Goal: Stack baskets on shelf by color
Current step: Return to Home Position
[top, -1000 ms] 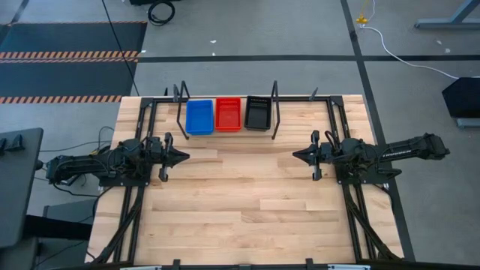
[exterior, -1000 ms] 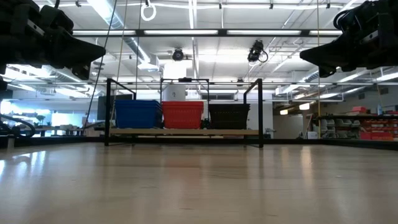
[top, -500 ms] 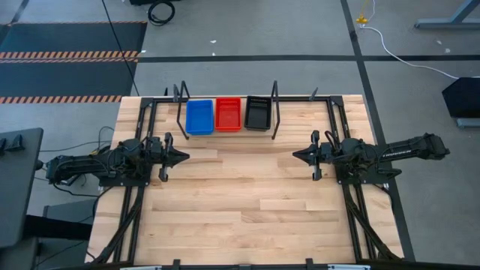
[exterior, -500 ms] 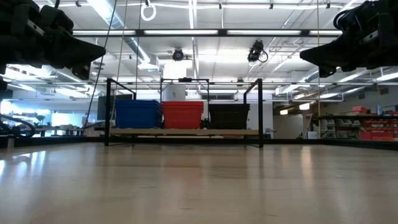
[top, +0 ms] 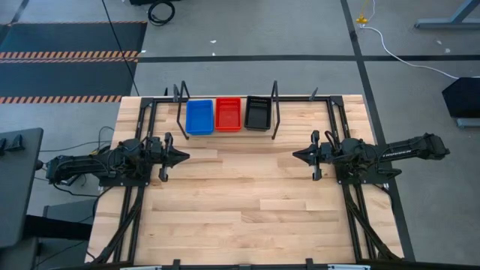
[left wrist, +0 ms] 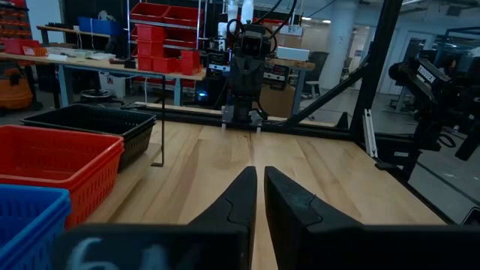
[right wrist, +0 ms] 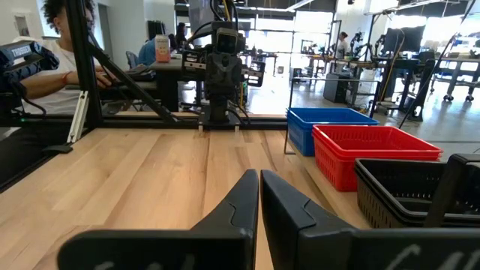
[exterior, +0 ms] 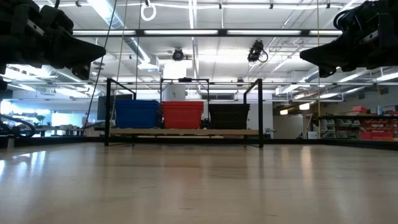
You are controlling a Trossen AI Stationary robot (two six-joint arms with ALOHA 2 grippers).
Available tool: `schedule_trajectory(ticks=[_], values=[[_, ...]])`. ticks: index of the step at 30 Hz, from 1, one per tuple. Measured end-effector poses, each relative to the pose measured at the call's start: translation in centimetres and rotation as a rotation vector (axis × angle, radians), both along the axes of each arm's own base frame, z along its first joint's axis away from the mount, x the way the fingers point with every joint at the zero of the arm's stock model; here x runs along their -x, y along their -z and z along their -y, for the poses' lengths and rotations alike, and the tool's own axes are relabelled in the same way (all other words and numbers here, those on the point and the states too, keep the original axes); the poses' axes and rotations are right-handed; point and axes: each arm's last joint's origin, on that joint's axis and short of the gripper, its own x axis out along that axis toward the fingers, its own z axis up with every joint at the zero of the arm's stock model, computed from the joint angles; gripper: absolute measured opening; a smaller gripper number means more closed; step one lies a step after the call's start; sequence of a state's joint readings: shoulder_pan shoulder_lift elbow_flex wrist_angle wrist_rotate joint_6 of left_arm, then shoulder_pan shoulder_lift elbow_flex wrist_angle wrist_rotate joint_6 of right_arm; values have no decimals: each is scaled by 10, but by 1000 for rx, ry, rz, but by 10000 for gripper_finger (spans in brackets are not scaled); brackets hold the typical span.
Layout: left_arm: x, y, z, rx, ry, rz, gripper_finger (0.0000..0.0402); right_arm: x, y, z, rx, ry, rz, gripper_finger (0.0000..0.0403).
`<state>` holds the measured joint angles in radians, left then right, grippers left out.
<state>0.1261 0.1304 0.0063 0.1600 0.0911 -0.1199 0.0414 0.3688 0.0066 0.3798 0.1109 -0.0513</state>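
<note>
**Baskets on shelf, both claws empty**

I see the blue basket (top: pixel 199 117), red basket (top: pixel 229 114) and black basket (top: pixel 257 112) side by side on the shelf (exterior: pixel 186 132) at the tabletop's (top: pixel 240 202) far edge. The left claw (top: pixel 184 157) near the left edge and the right claw (top: pixel 296 156) near the right edge are both pinched narrow, holding nothing.

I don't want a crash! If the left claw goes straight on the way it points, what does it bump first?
Probably the right claw, facing it across the table. The left claw points straight at it; nothing shows between them.

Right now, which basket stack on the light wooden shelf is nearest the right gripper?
The black perforated plastic basket stack, at the end toward the right gripper; red stack is central, blue stack farthest.
</note>
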Motion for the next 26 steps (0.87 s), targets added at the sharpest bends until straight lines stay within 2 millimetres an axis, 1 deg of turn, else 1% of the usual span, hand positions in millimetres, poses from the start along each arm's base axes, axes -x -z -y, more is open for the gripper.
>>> schedule_trajectory(ticks=[7,15,26], values=[[0,0,0,0,1,0,28,0,0,0,0,0,0,24],[0,0,0,0,0,0,37,0,0,0,0,0,-1,24],[0,0,0,0,1,0,27,0,0,0,0,0,0,24]])
